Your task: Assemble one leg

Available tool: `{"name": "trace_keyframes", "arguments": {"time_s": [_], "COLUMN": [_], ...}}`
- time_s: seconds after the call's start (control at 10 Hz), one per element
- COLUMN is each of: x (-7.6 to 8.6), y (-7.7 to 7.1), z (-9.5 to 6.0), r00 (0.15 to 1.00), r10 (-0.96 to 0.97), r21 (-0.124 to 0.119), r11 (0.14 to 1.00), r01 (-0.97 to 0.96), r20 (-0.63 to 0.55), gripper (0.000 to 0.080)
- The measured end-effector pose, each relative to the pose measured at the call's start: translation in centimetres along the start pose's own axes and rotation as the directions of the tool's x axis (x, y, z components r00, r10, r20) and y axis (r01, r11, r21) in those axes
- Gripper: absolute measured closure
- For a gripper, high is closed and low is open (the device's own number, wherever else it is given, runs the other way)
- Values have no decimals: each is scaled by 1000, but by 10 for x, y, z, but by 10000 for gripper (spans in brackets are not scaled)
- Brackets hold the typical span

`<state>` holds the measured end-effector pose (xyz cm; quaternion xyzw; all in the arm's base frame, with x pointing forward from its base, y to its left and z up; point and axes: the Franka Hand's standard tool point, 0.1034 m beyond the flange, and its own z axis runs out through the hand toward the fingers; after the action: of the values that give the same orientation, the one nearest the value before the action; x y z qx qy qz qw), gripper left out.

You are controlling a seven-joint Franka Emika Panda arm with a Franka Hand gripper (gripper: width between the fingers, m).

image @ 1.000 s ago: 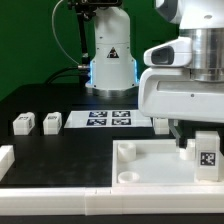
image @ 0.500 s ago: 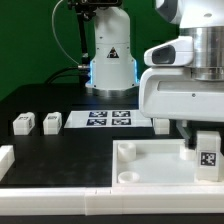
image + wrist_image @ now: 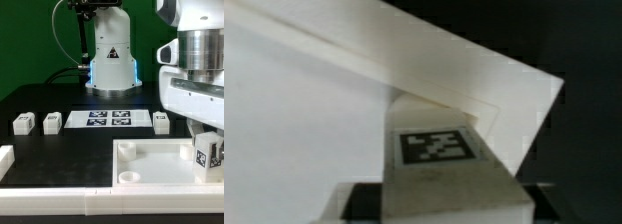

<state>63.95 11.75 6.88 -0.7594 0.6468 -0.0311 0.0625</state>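
My gripper (image 3: 206, 136) is shut on a leg (image 3: 208, 154), a small white block with a black-and-white tag. It holds the leg nearly upright at the large white tray's (image 3: 150, 160) corner on the exterior view's right. In the wrist view the leg (image 3: 441, 150) stands between my dark fingers (image 3: 359, 201), its far end against the tray's raised corner rim (image 3: 491, 95). Whether it sits in a socket is hidden. Three more legs lie on the black table: two on the exterior view's left (image 3: 22, 124) (image 3: 51, 122) and one (image 3: 161, 121) by the marker board.
The marker board (image 3: 108, 120) lies flat behind the tray. The robot's base (image 3: 110, 50) stands at the back. A white rail (image 3: 50, 199) runs along the near edge, and a white block (image 3: 5, 160) sits at the exterior view's left edge.
The wrist has turned. The held leg has turned too and still stands nearly upright. The loose legs have not moved.
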Motion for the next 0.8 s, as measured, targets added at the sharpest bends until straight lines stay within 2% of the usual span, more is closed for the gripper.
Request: {"name": "trace_keyframes", "arguments": {"time_s": [0.2, 0.6, 0.7, 0.8], "x": [-2, -3, -2, -2], "y": [0, 1, 0, 1], "z": [0, 1, 1, 1], "r00": [952, 966, 995, 1000], "r10": [303, 256, 95, -14], "r21": [9, 8, 16, 18], "r11": [953, 966, 995, 1000], "r01": [-304, -257, -95, 14], "r20": [33, 33, 29, 27], "gripper": [501, 501, 412, 270]}}
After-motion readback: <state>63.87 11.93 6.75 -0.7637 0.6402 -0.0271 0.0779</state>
